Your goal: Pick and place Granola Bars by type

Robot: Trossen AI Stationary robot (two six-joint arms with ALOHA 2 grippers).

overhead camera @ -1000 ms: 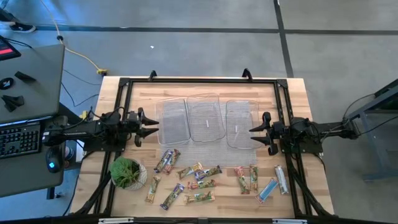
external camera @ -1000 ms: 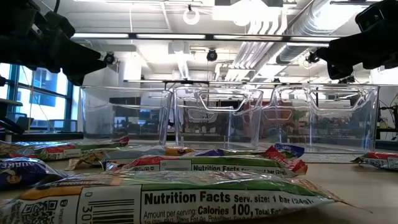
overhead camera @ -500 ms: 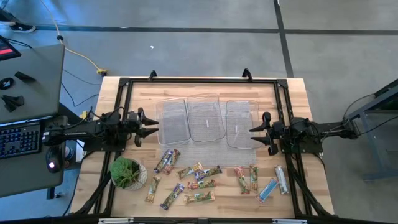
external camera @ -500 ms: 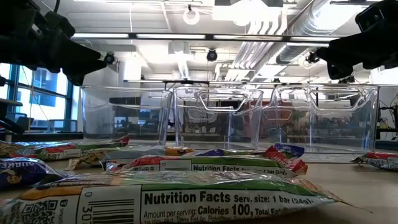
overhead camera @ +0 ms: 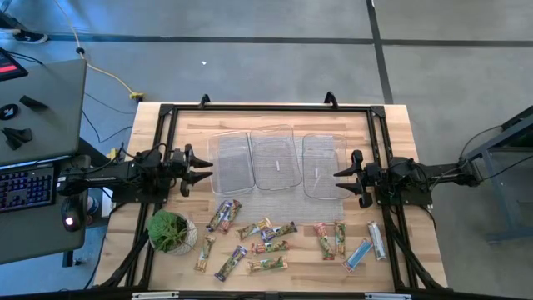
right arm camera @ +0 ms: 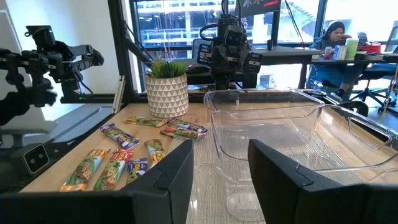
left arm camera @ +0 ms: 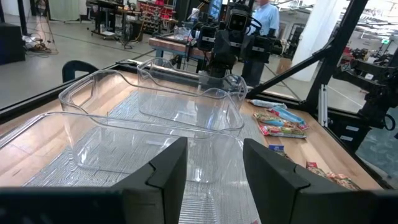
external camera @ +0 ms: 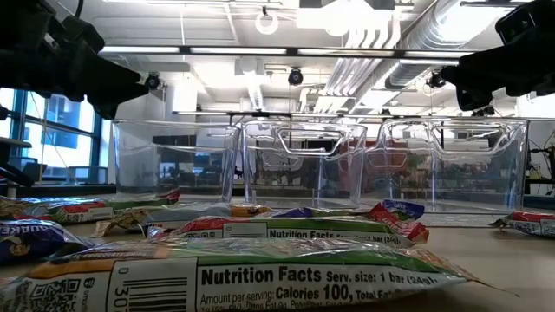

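Several granola bars (overhead camera: 266, 237) in blue, purple, red-orange and green-yellow wrappers lie flat and scattered along the table's near part; a green-yellow bar (external camera: 260, 273) fills the low view's foreground. My left gripper (overhead camera: 206, 169) hovers open at the table's left side, pointing level toward the left tray (overhead camera: 231, 160). My right gripper (overhead camera: 339, 179) hovers open at the right side, pointing level toward the right tray (overhead camera: 325, 165). Neither has anything between its fingers (left arm camera: 168, 171) (right arm camera: 180, 168).
Three clear plastic trays stand side by side mid-table, the middle one (overhead camera: 276, 157) between the other two. A potted plant (overhead camera: 171, 231) stands at the near left. A black frame (overhead camera: 250, 107) runs round the table. A desk with a keyboard (overhead camera: 25, 185) stands to the left.
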